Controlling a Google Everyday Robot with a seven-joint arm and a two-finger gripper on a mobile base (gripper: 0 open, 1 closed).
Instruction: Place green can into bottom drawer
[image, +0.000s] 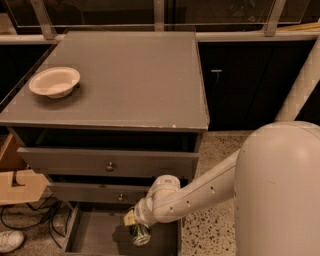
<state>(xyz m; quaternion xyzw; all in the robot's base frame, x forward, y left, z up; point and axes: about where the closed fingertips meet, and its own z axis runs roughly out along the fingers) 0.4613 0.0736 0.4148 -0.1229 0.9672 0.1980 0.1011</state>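
The green can (139, 233) hangs tilted in my gripper (135, 226), just above the floor of the bottom drawer (95, 232). That drawer is pulled out at the foot of the grey cabinet (125, 80), a wide grey tray with low side walls. My white arm (200, 192) reaches in from the right, and the gripper is shut on the can's top end. The can sits over the right half of the drawer, a little right of its middle.
A cream bowl (54, 81) sits on the cabinet top at the left. Two upper drawers with round knobs (109, 166) stick out slightly above the can. A cardboard box (17, 182), cables and a white shoe (10, 241) lie on the floor at the left.
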